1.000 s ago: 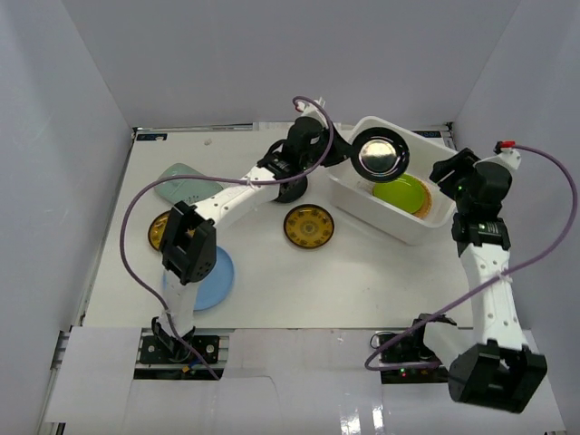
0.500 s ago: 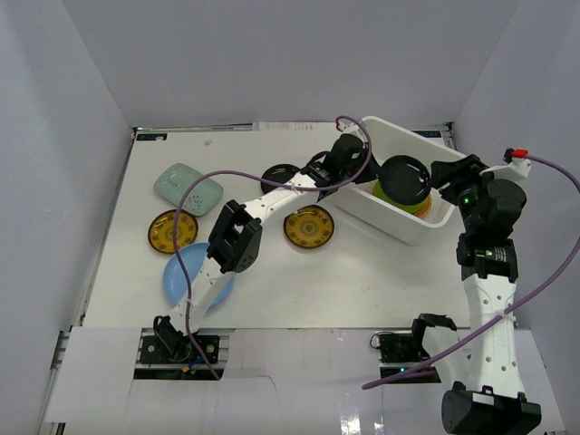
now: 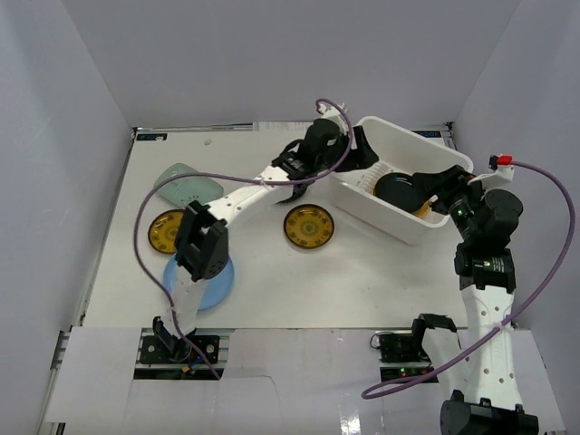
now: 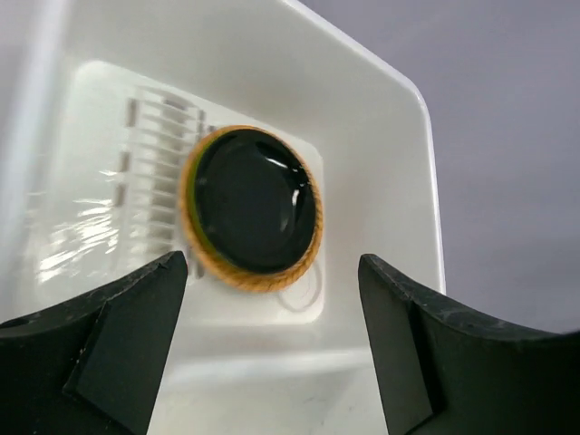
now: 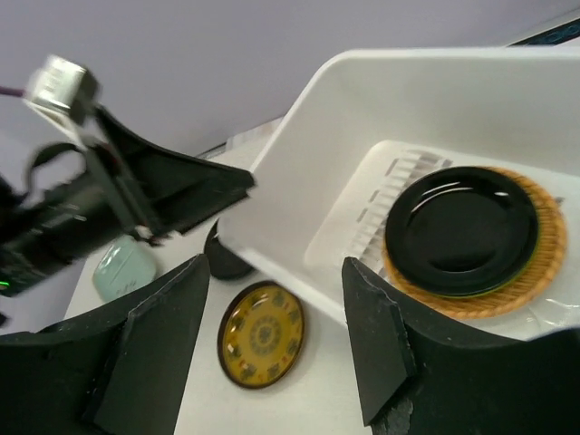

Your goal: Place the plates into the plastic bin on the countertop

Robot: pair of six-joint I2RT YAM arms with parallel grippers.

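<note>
In the white plastic bin (image 3: 433, 227) a glossy black plate (image 3: 397, 190) lies flat on a woven orange-tan round (image 4: 237, 275) with a lime green edge beneath. My left gripper (image 3: 361, 152) hangs open and empty over the bin's left rim; in the left wrist view its fingers (image 4: 122, 335) stand wide apart below the black plate (image 4: 254, 201). My right gripper (image 3: 435, 187) is open and empty at the bin's right side. On the countertop (image 3: 299, 281) lie a gold-patterned plate (image 3: 308, 226), another gold one (image 3: 165, 230), a mint oblong (image 3: 186, 186) and a light blue plate (image 3: 217, 281).
A second black plate (image 5: 225, 261) sits on the counter by the bin's left wall (image 5: 299, 172), half under the left arm. The light blue plate is partly covered by the left arm's elbow. Purple cables loop over both arms. Grey walls enclose the counter.
The left gripper carried the black plate over the bin, let it go onto the stack, opened wide and drew back to the left rim. The right gripper moved closer over the bin.
</note>
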